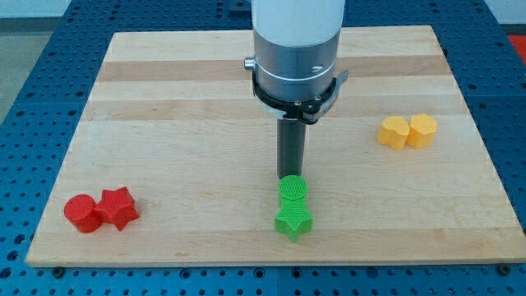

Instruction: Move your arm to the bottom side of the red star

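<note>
Rod and arm stand in the middle of the frame, with my tip (289, 175) just above the green cylinder (292, 190), touching it or nearly so; the green star (293, 221) sits right below that cylinder. There are no jaws on this rig, only the straight rod, so there is nothing to open or close.

The red star (118, 207) lies in the lower left of the frame, near the bottom edge of the worktop (164, 90), touching the red cylinder (82, 213) on its left. Two yellow blocks (408, 131), side by side, rest at the right, well apart from everything else.

To do the step well, I judge the tip should slide left and downward, passing left of the green pair without nudging them, then come in under the red star from the lower right. The strip of worktop below the star is narrow, so the approach should be slow and end close under the star without shoving it into the red cylinder.

The star is roughly as wide as it is tall, so it has no clear long axis. One point seems to face the top of the frame, though the exact angle is hard to tell.
</note>
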`<state>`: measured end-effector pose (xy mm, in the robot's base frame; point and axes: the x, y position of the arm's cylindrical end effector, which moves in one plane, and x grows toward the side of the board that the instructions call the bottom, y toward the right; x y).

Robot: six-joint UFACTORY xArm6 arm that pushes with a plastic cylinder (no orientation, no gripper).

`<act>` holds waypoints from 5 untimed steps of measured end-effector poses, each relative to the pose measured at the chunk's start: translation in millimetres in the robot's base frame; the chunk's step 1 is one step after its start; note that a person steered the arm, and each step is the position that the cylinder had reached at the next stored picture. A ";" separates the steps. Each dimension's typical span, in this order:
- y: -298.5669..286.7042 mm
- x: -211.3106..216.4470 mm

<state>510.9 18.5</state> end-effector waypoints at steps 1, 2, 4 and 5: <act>-3.2 -21.0; -45.3 -30.9; -131.6 12.0; -129.0 12.1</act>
<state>523.0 -110.5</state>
